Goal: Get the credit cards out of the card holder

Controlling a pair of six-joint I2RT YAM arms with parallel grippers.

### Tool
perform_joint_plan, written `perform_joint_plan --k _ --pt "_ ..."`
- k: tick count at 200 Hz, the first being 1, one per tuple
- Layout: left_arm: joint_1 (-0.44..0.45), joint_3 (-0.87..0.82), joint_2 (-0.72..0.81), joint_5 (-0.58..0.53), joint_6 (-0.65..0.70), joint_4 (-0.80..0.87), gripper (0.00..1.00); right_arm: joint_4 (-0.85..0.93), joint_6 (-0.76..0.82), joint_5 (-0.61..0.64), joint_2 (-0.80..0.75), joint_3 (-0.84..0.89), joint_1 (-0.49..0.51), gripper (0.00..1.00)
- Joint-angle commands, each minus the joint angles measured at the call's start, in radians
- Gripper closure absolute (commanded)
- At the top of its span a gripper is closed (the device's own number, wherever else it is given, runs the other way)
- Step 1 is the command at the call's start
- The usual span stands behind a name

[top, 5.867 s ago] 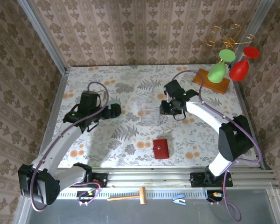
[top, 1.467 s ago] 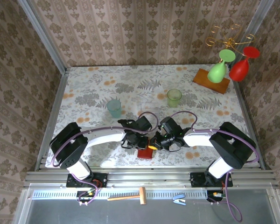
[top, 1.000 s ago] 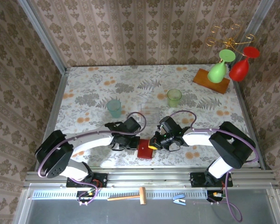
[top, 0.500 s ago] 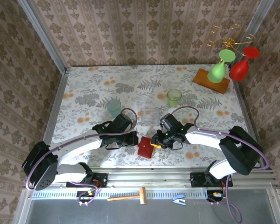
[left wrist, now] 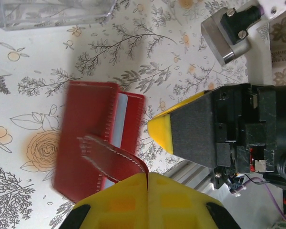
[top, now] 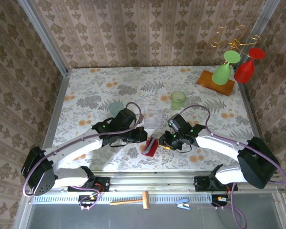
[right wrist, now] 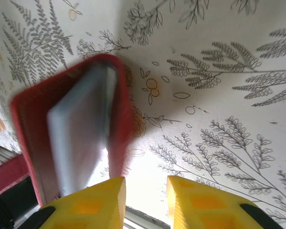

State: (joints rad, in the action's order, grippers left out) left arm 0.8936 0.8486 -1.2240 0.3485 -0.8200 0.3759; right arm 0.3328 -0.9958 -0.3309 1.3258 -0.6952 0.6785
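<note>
Left gripper [left wrist: 147,180] clamps the card holder [left wrist: 93,131] by its tab, lower centre; right gripper [right wrist: 145,186] narrowly parted, empty; hold firm, nip the credit cards [left wrist: 121,119] edgewise.

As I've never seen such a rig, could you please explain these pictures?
A left arm and a right arm are bolted at a table's near edge. One picture looks down from above; the others come from a camera on each wrist. On it lie a red card holder, a clear box, a teal cup, a green cup and a wooden block. The left claw is shut on the card holder's tab; a pale card shows inside. The right claw is open beside it, holding nothing.
</note>
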Motion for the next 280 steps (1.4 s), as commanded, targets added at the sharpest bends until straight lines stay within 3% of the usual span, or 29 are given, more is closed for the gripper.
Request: perform_joint_plan --k 1,59,145,192,216,258,280 --pt "0.004 0.047 -0.008 -0.015 0.054 0.072 1.00 0.117 0.078 0.082 -0.037 -0.043 -0.011 0.68" --pt "-0.005 0.075 -0.031 -0.040 0.078 0.116 1.00 0.073 0.119 0.013 -0.051 -0.040 -0.033 0.65" --pt "-0.046 0.025 -0.011 -0.212 0.110 0.331 1.00 -0.028 0.065 -0.078 0.024 -0.046 -0.011 0.64" --pt "-0.083 -0.019 0.037 -0.208 0.115 0.322 1.00 -0.038 0.111 -0.098 0.052 -0.085 0.001 0.63" --pt "-0.097 -0.015 0.046 -0.200 0.125 0.310 1.00 -0.022 0.357 -0.101 0.059 -0.151 0.012 0.58" --pt "-0.114 -0.024 0.044 -0.173 0.135 0.279 1.00 0.094 1.152 -0.064 0.102 -0.239 0.025 0.47" --pt "-0.132 -0.037 0.047 -0.165 0.140 0.250 1.00 0.137 1.450 -0.059 0.129 -0.268 0.025 0.45"
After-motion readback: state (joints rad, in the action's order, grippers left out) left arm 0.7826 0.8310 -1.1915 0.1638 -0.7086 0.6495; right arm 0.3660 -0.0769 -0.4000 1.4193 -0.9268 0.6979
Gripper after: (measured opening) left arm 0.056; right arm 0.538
